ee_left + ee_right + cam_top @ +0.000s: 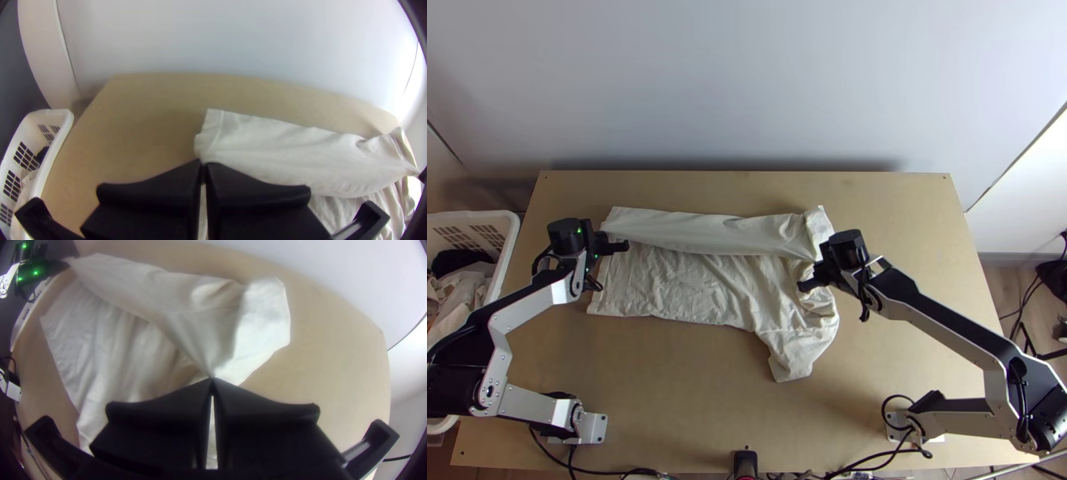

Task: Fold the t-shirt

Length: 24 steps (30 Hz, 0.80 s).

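Note:
The off-white t-shirt (683,280) lies lengthwise across the table, its far part lifted into a long flap (731,232) over the wrinkled body. A sleeve (793,360) juts toward the near edge. My left gripper (613,244) is shut on the flap at the left end; in the left wrist view the gripper (203,166) pinches its cloth (275,151). At the right end my right gripper (813,277) is shut on the shirt; in the right wrist view the cloth (195,324) runs taut into the gripper (212,379). The fingers hide the pinched bits.
A white basket (505,256) with cloth in it stands beyond the table's left edge. Bare table (691,384) lies between the shirt and the near edge, and more to the shirt's right. A wall rises behind the far edge. Cables run along the near edge.

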Available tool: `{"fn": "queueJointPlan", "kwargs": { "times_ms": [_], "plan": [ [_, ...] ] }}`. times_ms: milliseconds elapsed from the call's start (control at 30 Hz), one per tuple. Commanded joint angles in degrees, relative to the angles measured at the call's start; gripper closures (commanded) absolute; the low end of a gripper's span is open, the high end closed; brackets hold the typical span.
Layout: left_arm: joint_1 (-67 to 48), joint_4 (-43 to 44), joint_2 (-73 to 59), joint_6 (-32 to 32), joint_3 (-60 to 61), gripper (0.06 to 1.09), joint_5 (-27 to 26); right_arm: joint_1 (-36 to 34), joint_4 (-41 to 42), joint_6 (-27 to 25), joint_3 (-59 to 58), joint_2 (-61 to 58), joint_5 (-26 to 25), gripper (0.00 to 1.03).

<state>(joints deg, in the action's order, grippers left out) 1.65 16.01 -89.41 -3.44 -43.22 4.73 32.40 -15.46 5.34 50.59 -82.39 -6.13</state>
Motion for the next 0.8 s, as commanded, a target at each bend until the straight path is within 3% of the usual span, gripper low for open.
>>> {"fn": "queueJointPlan", "kwargs": {
  "times_ms": [0, 100, 133, 167, 267, 333, 400, 500, 633, 767],
  "plan": [
    [0.0, 0.2, 0.3, 0.2, 2.0, 1.05, 0.0, 0.5, -0.1, -0.1, -1.7, 0.1, 0.0, 1.00],
    [-0.3, 0.3, -0.3, 0.4, 2.8, 1.05, 0.0, 0.6, 0.6, 0.0, -2.1, 0.2, 0.0, 1.00],
    [-0.6, 0.2, -0.5, 0.4, 3.1, 1.00, 0.0, 0.6, 0.8, -0.1, -2.0, 0.3, 0.0, 1.00],
    [-0.9, 0.1, -0.6, 0.4, 3.2, 0.93, 0.0, 0.5, 1.2, -0.1, -1.8, 0.3, 0.0, 0.92],
    [-1.8, -0.2, -0.1, 0.4, 3.4, 0.85, 0.0, 0.5, 1.2, 0.2, -1.5, 0.8, -0.1, 0.48],
    [-2.5, -0.5, 1.1, 0.3, 3.4, 0.79, 0.0, 0.2, 1.2, 0.3, -1.2, 0.7, 0.0, 0.06],
    [-2.8, -1.2, 1.9, 0.0, 3.1, 0.74, 0.1, 0.3, 1.2, 0.1, -1.0, 0.7, 0.0, 0.03],
    [-2.7, -6.9, 4.5, -3.2, 2.1, 0.53, 1.1, 0.3, 0.5, -0.1, -0.9, 1.4, -0.1, 0.03],
    [-1.0, -14.0, 11.8, -3.0, 2.2, 0.41, 1.2, -0.8, -1.8, -0.1, -0.1, 3.6, -0.1, 0.03],
    [2.5, -26.6, 19.7, -0.7, 1.8, 0.28, 0.0, -2.3, -8.3, 0.2, 2.6, 5.3, 0.0, 0.03]
  ]
}}
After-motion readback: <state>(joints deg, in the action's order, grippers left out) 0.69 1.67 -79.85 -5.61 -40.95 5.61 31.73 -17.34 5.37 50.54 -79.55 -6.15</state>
